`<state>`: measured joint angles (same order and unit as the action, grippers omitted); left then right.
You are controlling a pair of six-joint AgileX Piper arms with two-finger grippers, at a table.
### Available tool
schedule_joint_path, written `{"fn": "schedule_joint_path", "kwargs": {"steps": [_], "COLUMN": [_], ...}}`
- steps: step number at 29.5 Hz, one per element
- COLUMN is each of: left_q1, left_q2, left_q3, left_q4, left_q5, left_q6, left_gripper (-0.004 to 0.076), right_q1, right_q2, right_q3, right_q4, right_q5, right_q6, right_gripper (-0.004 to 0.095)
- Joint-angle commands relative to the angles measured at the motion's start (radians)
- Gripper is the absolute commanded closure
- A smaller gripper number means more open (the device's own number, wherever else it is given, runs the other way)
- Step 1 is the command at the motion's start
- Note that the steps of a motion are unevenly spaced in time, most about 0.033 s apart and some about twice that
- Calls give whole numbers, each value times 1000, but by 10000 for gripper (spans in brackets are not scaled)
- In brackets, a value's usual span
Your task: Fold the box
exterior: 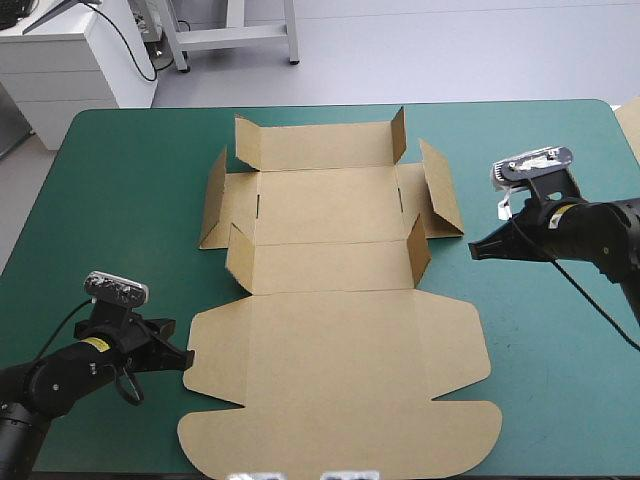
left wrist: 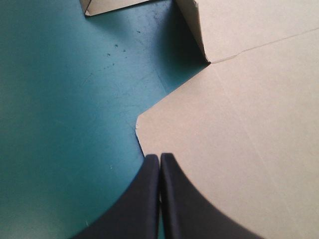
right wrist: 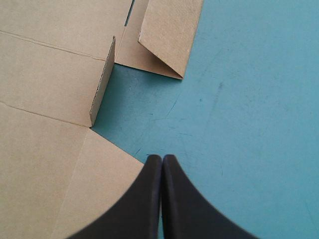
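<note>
At the near left we saw the left gripper [exterior: 183, 357], its two black fingers pressed together on nothing, its tip at the rounded left corner of the box [exterior: 330, 340], a cut sheet of brown cardboard. The box lay spread mid-table on the teal-green cover [exterior: 110, 200], its broad lid flat toward the near edge and the short flaps farther off partly raised. At the right, the right gripper [exterior: 476, 250] was likewise closed and empty, its tip just beside the box's right edge.

Bright, even light; soft shadows.
</note>
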<state>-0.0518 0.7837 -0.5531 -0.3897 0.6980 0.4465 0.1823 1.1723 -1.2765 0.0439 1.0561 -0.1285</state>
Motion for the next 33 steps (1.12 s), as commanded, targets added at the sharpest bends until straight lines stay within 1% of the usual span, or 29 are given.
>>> {"fn": "schedule_joint_path", "kwargs": {"steps": [1, 9, 15, 18, 20, 24, 30, 33], "left_q1": [1, 1, 1, 1, 1, 1, 1, 1], "left_q2": [-2, -2, -2, -2, -2, -2, -2, -2], "left_q3": [-29, -29, -29, -29, -29, -29, -29, -29], "left_q4": [-30, -30, -30, -30, -30, -30, -30, -30], "left_q5": [-49, -49, -49, -49, -49, -52, -52, -52], "left_q6": [-2, -2, -2, -2, -2, -8, -5, -5], "left_gripper": [731, 731, 731, 731, 731, 731, 731, 731], "right_q1": [-3, -3, -3, -3, -3, -3, -1, 1], "right_q2": [-23, -23, -21, -5, 18, 80, 181, 227], "right_q3": [-34, -34, -34, -34, -34, -36, -111, -160], "right_q4": [-7, -7, 4, 36, 87, 164, 216, 239], "right_q5": [-43, -43, -64, -68, -71, -97, -111, -106], "right_q6": [-1, -1, -1, -21, -69, -93, -138, -138], "right_gripper": [929, 929, 929, 929, 929, 929, 926, 896]}}
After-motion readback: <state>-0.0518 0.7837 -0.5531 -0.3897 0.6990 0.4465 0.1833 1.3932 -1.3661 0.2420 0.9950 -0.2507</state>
